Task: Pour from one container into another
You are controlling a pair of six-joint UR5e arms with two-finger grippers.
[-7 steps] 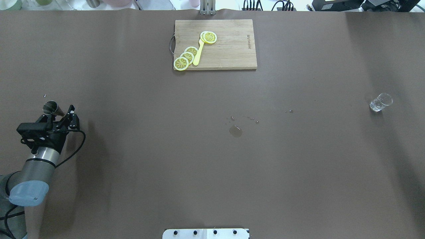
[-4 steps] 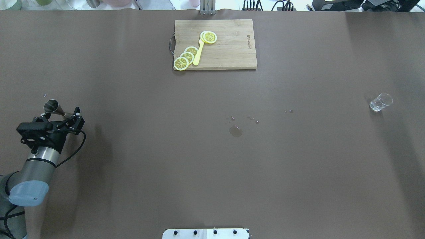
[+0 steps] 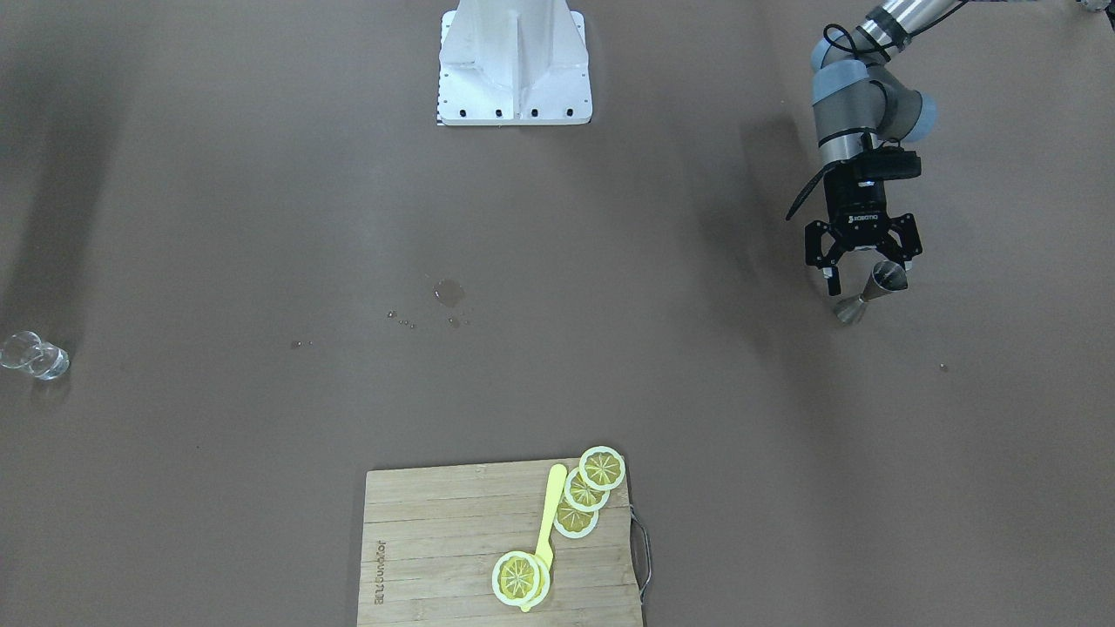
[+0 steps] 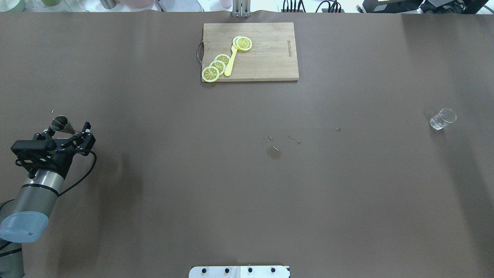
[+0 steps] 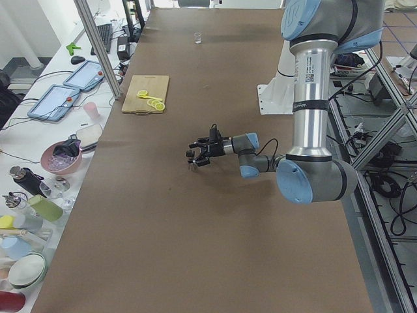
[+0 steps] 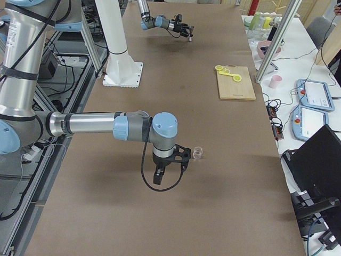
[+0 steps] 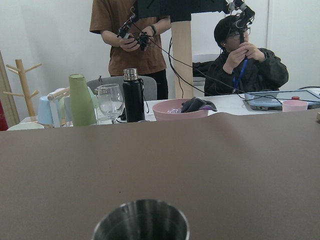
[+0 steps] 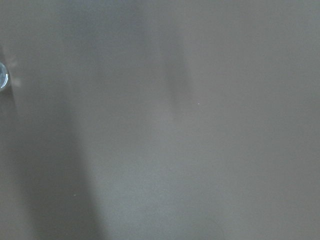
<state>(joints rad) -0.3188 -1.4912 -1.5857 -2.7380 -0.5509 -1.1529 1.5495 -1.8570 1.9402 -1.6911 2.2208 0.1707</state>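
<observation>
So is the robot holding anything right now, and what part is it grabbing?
Nothing is held. The left gripper is wide open, and the jigger stands free on the table by it. The glass cup sits alone.

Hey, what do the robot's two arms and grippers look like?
The left arm and right arm are silver tubes with pale-blue joint caps. The left gripper and right gripper are black, two-fingered, each trailing a black cable.

One metal jigger (image 4: 61,125), one glass cup (image 4: 442,119), and one wooden board (image 4: 270,58) bearing one yellow plastic knife (image 4: 230,63) and four lemon slices (image 4: 210,73), possibly a fifth underneath one. One puddle (image 4: 274,153) on the desk (image 4: 154,200), several droplets (image 4: 293,138) nearby. Two robot arms (image 6: 85,124).
</observation>
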